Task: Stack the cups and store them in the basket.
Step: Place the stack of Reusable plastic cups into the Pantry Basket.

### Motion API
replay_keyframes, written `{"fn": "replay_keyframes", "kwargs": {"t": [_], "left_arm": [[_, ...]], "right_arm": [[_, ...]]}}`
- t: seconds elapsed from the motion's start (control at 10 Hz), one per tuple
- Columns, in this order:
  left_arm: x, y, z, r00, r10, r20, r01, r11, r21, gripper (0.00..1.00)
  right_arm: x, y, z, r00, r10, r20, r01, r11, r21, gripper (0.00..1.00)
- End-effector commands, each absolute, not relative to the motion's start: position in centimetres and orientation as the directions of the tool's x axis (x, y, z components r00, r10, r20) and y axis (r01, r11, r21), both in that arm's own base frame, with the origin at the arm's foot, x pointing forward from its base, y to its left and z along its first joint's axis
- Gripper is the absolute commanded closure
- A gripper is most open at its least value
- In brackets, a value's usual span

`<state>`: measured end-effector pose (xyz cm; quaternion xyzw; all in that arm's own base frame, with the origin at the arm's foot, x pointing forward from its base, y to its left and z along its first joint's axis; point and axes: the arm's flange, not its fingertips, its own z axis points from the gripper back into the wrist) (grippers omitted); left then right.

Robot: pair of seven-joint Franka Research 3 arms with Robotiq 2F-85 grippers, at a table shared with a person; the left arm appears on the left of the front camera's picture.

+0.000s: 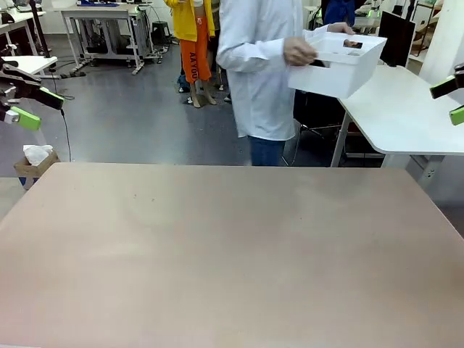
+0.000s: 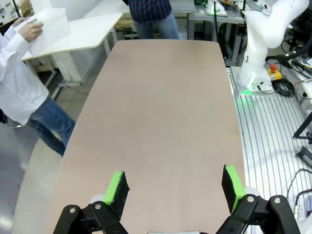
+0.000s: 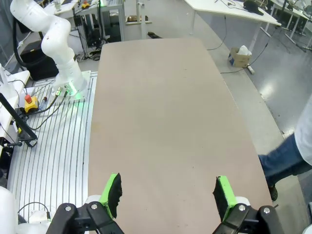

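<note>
Bare brown table (image 1: 232, 254) up front. Far left, the left gripper (image 1: 20, 107) hangs above the table's edge, jaws spread wide with nothing between them; its wrist view shows green pads (image 2: 116, 187) well apart over the tabletop. Moving right, a person in a white shirt (image 1: 257, 65) stands beyond the far edge, both hands (image 1: 299, 51) gripping the white basket (image 1: 337, 65), lifted beside a white side table (image 1: 406, 109). Far right, the right gripper (image 1: 451, 100) waits, jaws parted and holding nothing.
</note>
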<state>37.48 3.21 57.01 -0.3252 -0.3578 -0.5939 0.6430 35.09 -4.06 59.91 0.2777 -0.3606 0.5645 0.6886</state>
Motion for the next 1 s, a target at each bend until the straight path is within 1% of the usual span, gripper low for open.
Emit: {"fn": "replay_keyframes", "kwargs": {"t": [0.0, 0.9], "left_arm": [[37.37, 3.11, 57.27, 0.043, -0.520, 0.853, 0.996, 0.084, 0.000, 0.00], [37.37, 3.11, 57.27, 0.043, -0.520, 0.853, 0.996, 0.084, 0.000, 0.00]], "right_arm": [[35.14, -3.94, 59.84, 0.082, 0.563, 0.822, -0.979, 0.199, -0.038, 0.00], [35.14, -3.94, 59.84, 0.082, 0.563, 0.822, -0.979, 0.199, -0.038, 0.00]]}}
